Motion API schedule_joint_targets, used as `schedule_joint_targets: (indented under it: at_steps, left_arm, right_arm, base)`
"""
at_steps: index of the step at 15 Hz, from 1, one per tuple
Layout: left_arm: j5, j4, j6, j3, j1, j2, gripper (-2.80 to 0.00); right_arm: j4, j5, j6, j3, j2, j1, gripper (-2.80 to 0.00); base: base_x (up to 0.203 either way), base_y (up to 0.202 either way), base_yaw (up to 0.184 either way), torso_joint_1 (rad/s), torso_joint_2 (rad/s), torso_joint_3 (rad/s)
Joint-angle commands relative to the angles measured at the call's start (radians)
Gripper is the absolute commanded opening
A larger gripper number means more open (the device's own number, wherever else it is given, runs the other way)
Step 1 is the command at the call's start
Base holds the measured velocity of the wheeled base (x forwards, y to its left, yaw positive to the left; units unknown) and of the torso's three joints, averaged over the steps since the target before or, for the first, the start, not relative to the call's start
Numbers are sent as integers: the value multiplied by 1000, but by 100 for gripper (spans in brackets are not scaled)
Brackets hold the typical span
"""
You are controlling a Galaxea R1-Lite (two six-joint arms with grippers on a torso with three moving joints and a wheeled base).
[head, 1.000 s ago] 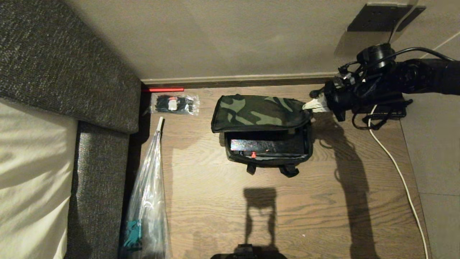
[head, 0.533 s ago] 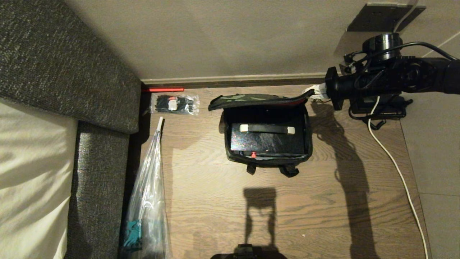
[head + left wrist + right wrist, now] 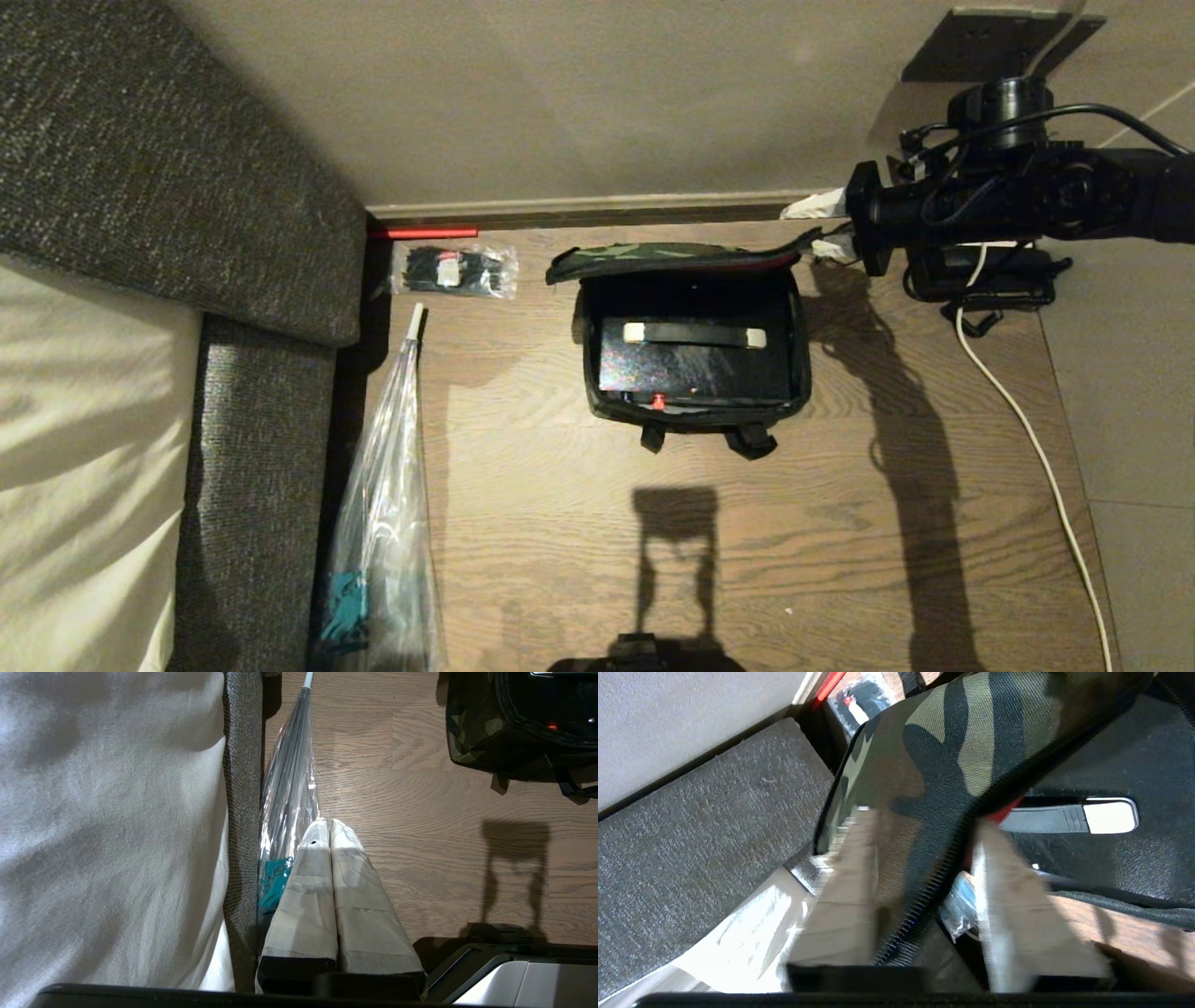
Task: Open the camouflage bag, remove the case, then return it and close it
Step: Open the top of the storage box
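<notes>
Head view: camouflage bag on wood floor near wall, lid flap raised, standing on edge at far side. Case inside bag, handle up, not yet removed. Right gripper at flap's right corner, fingers parted either side of flap edge, no longer pinching. Left gripper parked beside bed, fingers together, empty. Done: opening. Left: lift case out, return, close.

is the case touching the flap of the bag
Apart. The head view shows the flap raised at the back edge of the bag, with dark open space between it and the case lying inside.
</notes>
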Motion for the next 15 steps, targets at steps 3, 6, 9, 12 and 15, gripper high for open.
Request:
schedule_joint_targets:
  at_steps: [3,6,9,12,15]
  left_arm:
    - [0,0,0,0,0,-2,-280]
    - [-1,0,0,0,0,-1,-280]
    - [-1,0,0,0,0,-2,-280]
    - [1,0,0,0,0,-1,-280]
    - [0,0,0,0,0,-2,-280]
  right_arm:
    - [-37,-17,19,-1,-4,-1,0]
    - [-71,-22,57,-1,-13,-1,0]
    - [-140,-59,115,-1,-13,-2,0]
    - [-231,-160,156,-1,10,-1,0]
    - [-238,-164,160,0,7,-1,0]
  base:
    - [0,0,0,0,0,0]
    - [0,0,0,0,0,0]
    - [0,0,0,0,0,0]
    - [0,0,0,0,0,0]
    - [0,0,0,0,0,0]
